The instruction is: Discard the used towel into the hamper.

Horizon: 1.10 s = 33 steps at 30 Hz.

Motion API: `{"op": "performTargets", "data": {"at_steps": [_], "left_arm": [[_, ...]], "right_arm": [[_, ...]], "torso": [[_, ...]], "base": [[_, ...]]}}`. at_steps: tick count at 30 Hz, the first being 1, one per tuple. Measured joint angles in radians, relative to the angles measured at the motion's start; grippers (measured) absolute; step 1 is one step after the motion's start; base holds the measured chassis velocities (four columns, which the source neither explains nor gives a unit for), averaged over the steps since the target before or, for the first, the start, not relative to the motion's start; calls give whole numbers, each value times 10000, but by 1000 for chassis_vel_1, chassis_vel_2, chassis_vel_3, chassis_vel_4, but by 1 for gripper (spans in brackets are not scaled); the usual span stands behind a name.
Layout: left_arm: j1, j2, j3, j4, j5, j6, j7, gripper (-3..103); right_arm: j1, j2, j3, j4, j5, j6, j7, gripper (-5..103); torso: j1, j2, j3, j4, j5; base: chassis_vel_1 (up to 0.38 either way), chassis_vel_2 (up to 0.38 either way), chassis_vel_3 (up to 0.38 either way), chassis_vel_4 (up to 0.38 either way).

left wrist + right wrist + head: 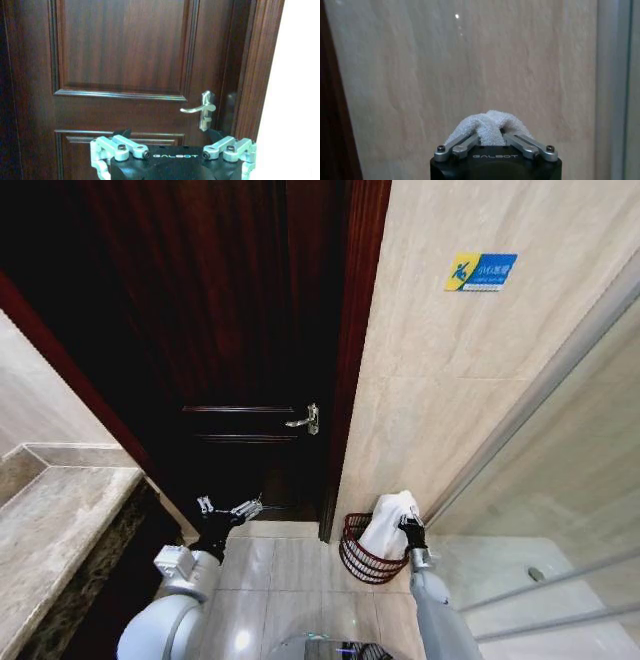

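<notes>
Your right gripper [409, 524] pinches the white terry towel [390, 525] directly over the reddish-brown round wire hamper [358, 557]; next, release it there. Your left gripper [226, 507] hovers spread, idle near the dark door [240, 330].

Floor [270, 565]: pale glossy tile, light glare near robot base. Hamper [362, 558] stands on it by wall, just right of door frame. Stone counter [50, 530] at left edge.
</notes>
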Motion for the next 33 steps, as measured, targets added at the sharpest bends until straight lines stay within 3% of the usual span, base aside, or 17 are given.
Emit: {"op": "performTargets", "data": {"at_steps": [16,27,33], "left_arm": [[0,0,0,0,0,0,0,100],[0,0,0,0,0,0,0,100],[0,0,0,0,0,0,0,100]], "right_arm": [[984,-128,78,-2256,-5,-257,-189,5],[1396,-300,-51,-3292,47,-1846,-457,5],[1642,-259,174,-3884,-441,-2068,-459,5]], "torso": [[0,0,0,0,1],[0,0,0,1,1],[0,0,0,1,2]], "base": [[0,0,0,0],[0,0,0,0],[0,0,0,0]]}}
